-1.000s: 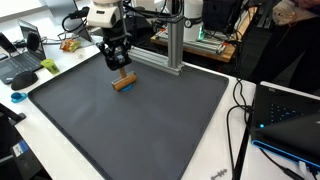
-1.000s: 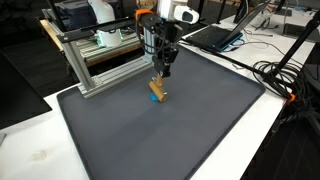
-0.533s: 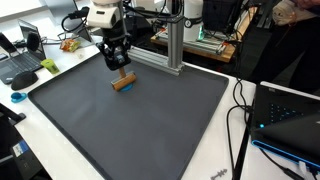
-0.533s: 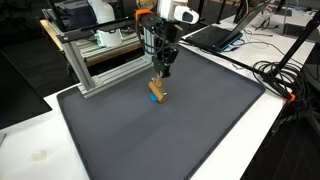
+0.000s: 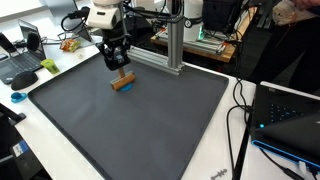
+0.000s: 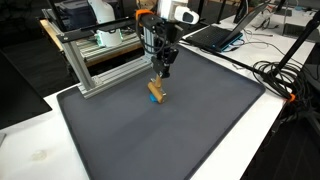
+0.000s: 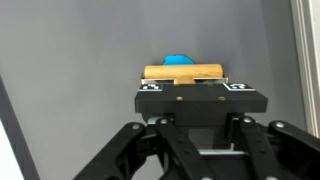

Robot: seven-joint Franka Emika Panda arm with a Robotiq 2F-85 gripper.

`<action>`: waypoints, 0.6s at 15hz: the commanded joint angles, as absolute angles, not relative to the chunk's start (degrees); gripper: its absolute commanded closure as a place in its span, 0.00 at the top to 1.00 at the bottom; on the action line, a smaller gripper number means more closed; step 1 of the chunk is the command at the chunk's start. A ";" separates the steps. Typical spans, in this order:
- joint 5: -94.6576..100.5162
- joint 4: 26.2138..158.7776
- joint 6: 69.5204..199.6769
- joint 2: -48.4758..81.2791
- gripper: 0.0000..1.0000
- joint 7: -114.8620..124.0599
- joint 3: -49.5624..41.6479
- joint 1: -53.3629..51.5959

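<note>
Now | arm vertical over mat point(image 5: 130, 120) | tool point(image 5: 121, 73) just above wooden roller point(image 5: 123, 83) | grip on its handle

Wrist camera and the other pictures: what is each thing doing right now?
gripper: above the roller; shut on its handle
wooden roller: held upright by its handle
blue thing: behind the roller, mostly hidden
grey mat: spread flat
laptop: open

Both exterior views look down at an angle from mid-distance, from different sides, and share the dark mat point(image 5: 130, 120) point(image 6: 160, 125) on the counter and the aluminium frame point(image 5: 172, 50) point(image 6: 95, 60). The wrist view looks from close up past the pincer point(image 7: 195, 97) at the mat.
</note>
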State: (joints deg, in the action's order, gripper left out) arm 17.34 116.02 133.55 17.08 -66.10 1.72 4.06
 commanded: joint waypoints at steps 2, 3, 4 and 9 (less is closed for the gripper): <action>21.74 115.08 135.72 21.78 0.22 -64.33 -0.63 3.77; 21.88 115.07 135.71 21.82 0.22 -64.30 -0.64 3.74; 21.99 115.04 135.65 21.87 0.22 -64.29 -0.64 3.73; 22.82 114.94 135.51 22.07 0.22 -64.17 -0.78 3.61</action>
